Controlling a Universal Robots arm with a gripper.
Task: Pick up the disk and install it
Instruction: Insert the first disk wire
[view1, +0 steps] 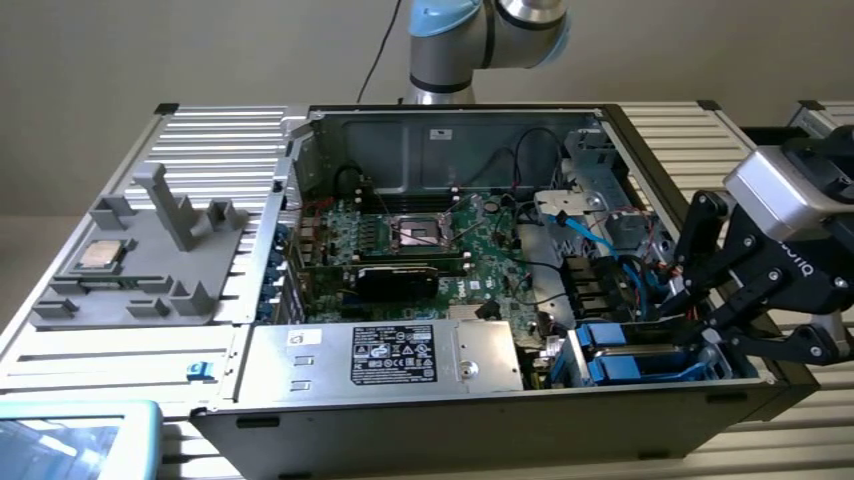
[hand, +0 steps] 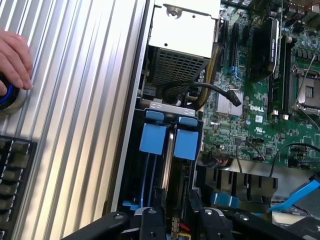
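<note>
Inside the open black and silver metal computer case (view1: 400, 130), the blue-framed silver-grey disk (hand: 186, 145) is standing on edge in the drive bay at the exterior view's near right. Sideways drift would risk a snag on the loose black cable (hand: 220, 90). The black two-finger gripper (hand: 175, 197) is hovering just above, fingers partly apart, gripping nothing.

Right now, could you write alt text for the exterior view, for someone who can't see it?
The robot's black gripper hangs at the exterior view's right over an open computer case, close above the blue disk carriers inside. A green motherboard lies mid-case, and a grey fixture sits on the slatted table beside it.
</note>
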